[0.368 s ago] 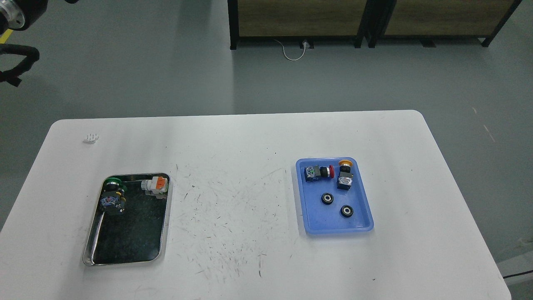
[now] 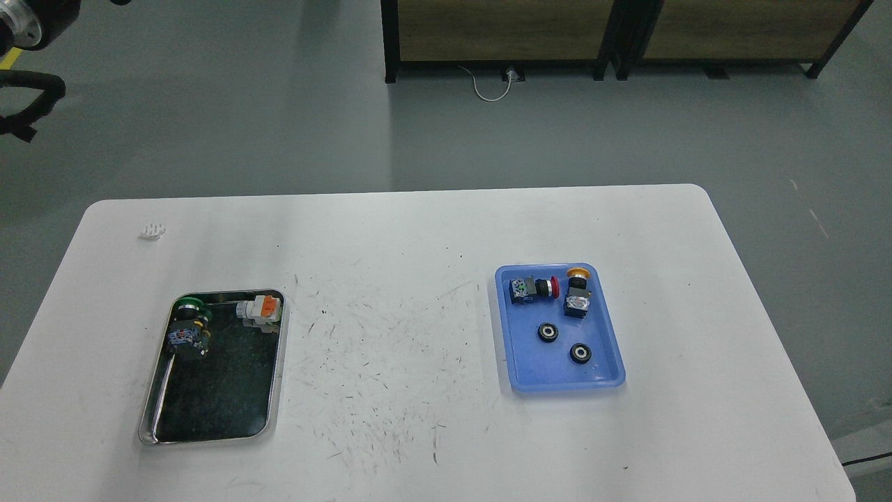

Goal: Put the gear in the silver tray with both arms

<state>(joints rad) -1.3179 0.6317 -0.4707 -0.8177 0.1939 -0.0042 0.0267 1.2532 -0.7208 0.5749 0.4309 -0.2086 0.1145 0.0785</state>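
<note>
The silver tray [image 2: 157, 418] lies on the left of the white table and holds a green-capped switch [image 2: 189, 326] and a white and orange part [image 2: 260, 309]. Two small black round gears [image 2: 548, 332] [image 2: 580, 353] lie in the blue plastic tray [image 2: 613, 362] on the right. Of my left arm, only a silver wrist ring [image 2: 17, 24] and a black curved part [image 2: 31, 101] show at the top left corner, far from both trays. I cannot tell its fingers apart. My right arm is out of view.
The blue tray also holds a red-capped switch [image 2: 533, 288] and a yellow-capped switch [image 2: 576, 294]. A small white piece [image 2: 152, 231] lies near the table's far left corner. Dark cabinets [image 2: 613, 35] stand on the floor beyond the table.
</note>
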